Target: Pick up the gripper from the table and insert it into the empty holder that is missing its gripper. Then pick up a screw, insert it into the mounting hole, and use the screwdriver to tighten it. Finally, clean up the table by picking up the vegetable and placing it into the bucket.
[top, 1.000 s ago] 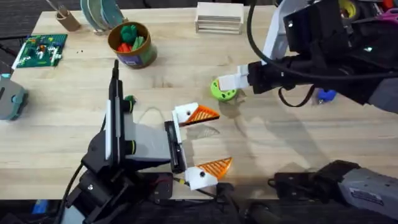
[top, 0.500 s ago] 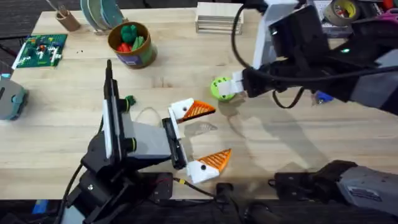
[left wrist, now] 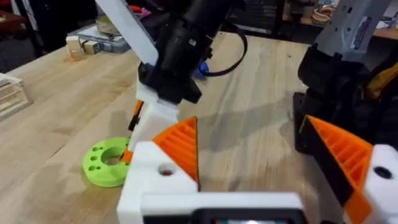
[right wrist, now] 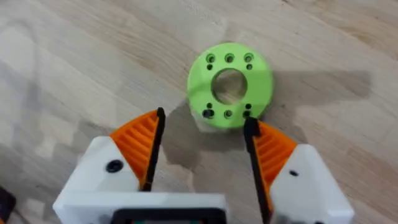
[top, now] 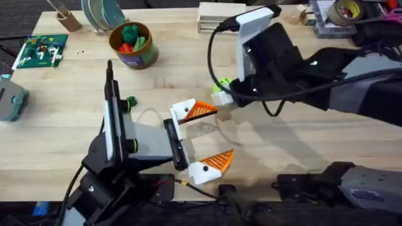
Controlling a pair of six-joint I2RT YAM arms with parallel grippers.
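My left gripper (top: pixel 210 138) is held open above the table (top: pixel 295 141), both of its white holders carrying an orange ribbed finger (top: pixel 202 113); in its own view it (left wrist: pixel 249 121) holds nothing. My right gripper (top: pixel 221 99) hangs open just short of the bright green holed disc (right wrist: pixel 230 84), its orange pads (right wrist: pixel 140 140) apart. The orange finger to be fitted is already in its holder, and dark screws stand in the green disc's holes. A tiny dark green vegetable (top: pixel 130 102) lies beside the left arm. The bucket (top: pixel 133 45) stands at the back left with red and green toys inside. A bit of blue (left wrist: pixel 200 67) behind the right arm may be the screwdriver.
A green brick plate (top: pixel 41 50), a tan cup (top: pixel 68 19) and stacked discs (top: pixel 103 12) line the back left. Wooden blocks (top: pixel 221 17) sit at the back middle, a tape roll (top: pixel 344 9) at the back right. A grey object (top: pixel 9 100) lies at the left edge.
The right arm has swung left and now covers most of the green disc from above, its gripper nearer my left gripper. The left arm shifted slightly a second ago, then stayed still.
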